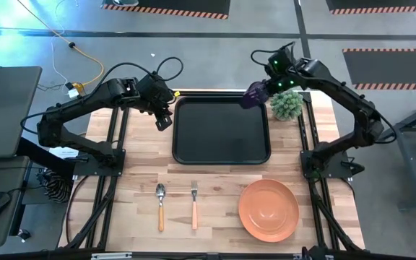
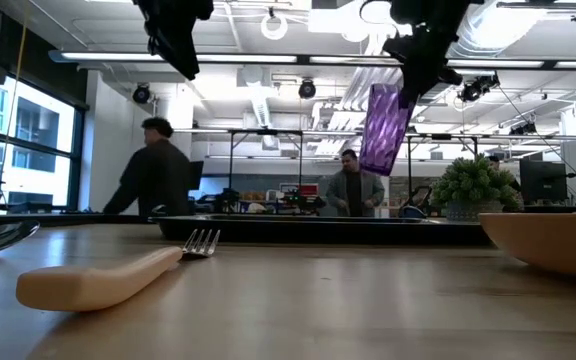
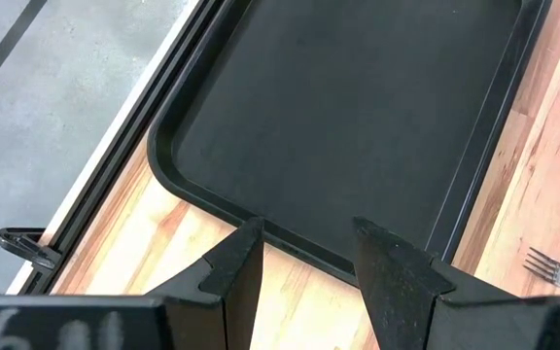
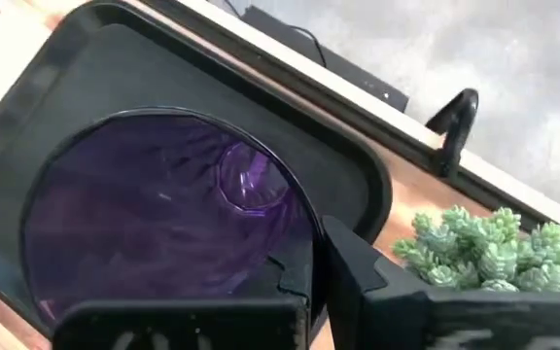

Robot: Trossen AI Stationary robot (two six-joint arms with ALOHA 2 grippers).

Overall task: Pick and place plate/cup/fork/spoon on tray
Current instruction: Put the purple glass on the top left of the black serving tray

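Right, we have the right gripper point(image 1: 253, 94) clenched on the cup point(image 2: 384, 129), hanging over the tray's point(image 1: 222, 157) far right corner beside the plant point(image 1: 287, 105). We'd lower it straight, upright, then release. Left gripper point(image 3: 304, 262) idles released, holding 0 items.

Purple cup point(image 1: 253, 94) hangs tilted above the empty black tray's point(image 1: 221, 157) corner.
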